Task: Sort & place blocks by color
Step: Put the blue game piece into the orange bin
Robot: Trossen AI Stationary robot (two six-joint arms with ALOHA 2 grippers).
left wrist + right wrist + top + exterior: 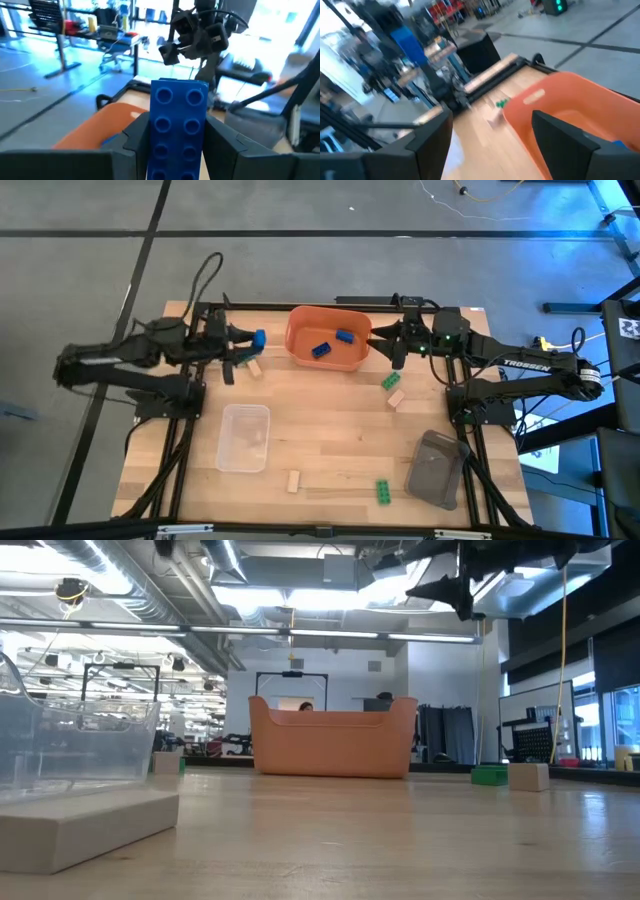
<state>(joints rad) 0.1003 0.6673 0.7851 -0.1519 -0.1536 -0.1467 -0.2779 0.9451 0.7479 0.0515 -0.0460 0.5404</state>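
From above, the left gripper (250, 340), just left of the orange bin (300, 345), pinches a blue block (259, 338); two blue blocks (332, 342) lie in the bin. The right gripper (378, 340) hovers at the bin's right rim. In the right wrist view its fingers (435, 135) stand open and empty. In the left wrist view, the block (178, 127) stands upright between closed fingers (137, 135).

You see the blue studded plastic brick (178, 131) cut off at its lower end by the left wrist picture's edge. In the low view, the orange plastic bin (333, 737) hides its own contents behind its near wall, and the clear plastic tray (70, 745) runs off the frame's side. The right wrist picture is smeared; the small green block (501, 103) there is too blurred to make out its shape.
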